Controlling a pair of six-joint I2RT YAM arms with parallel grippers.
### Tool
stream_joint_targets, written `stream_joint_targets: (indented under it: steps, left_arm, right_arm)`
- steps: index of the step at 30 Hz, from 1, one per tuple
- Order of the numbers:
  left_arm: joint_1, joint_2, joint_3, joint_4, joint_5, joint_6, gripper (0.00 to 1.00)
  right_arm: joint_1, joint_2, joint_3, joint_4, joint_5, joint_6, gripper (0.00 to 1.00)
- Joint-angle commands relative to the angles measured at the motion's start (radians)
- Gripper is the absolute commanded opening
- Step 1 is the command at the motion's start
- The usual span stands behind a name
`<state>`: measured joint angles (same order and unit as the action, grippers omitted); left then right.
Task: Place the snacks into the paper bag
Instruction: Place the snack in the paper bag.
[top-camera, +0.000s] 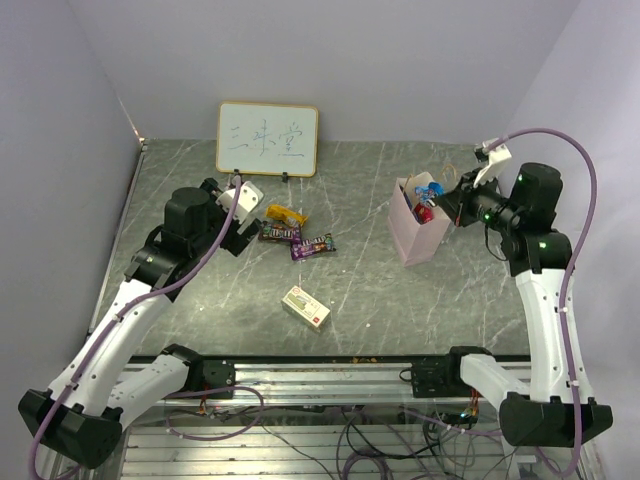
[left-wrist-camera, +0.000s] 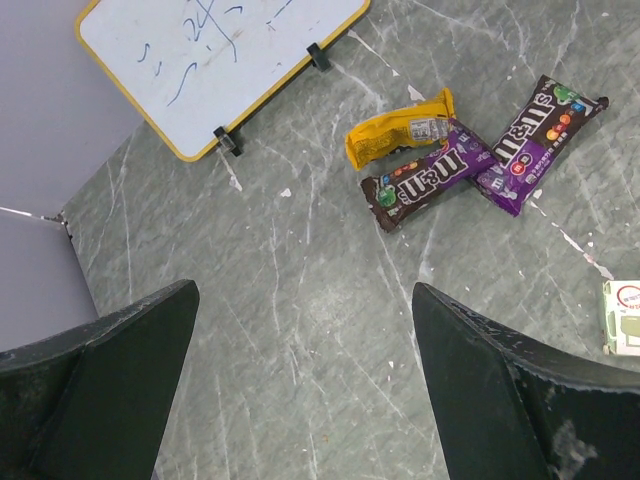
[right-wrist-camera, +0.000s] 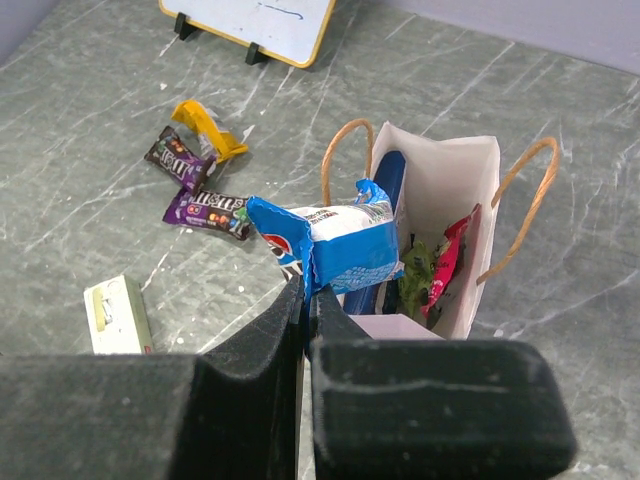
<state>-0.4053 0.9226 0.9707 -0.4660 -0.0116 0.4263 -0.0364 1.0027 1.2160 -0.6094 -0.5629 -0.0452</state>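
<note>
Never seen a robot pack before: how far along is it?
Several packets already sit in the paper bag. The right end effector grips a blue-white bar at its opening. Left on the table: yellow packet, brown packet, purple packet, white box. The left end effector hangs open near them.

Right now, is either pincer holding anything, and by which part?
The right pincer pinches the blue-white bar by the edge of its wrapper. The left pincer is open and holds nothing.

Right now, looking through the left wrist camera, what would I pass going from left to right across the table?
White writing board → brown packet → purple packet → pale box at the right edge. The yellow packet overlaps the brown one, so it is left out.
</note>
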Motion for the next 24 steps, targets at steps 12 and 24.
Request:
stream_joint_targets:
  steps: [12, 24]
  left_arm:
    - [0.008, -0.021, -0.012, 0.050, 0.016, -0.003, 0.99]
    - [0.009, -0.028, -0.021, 0.055, 0.021, 0.000, 0.99]
  right_arm:
    - [-0.019, -0.013, -0.028, -0.009, 0.006, 0.037, 0.00]
    - [-0.022, 0.011, -0.051, 0.004, -0.037, 0.045, 0.00]
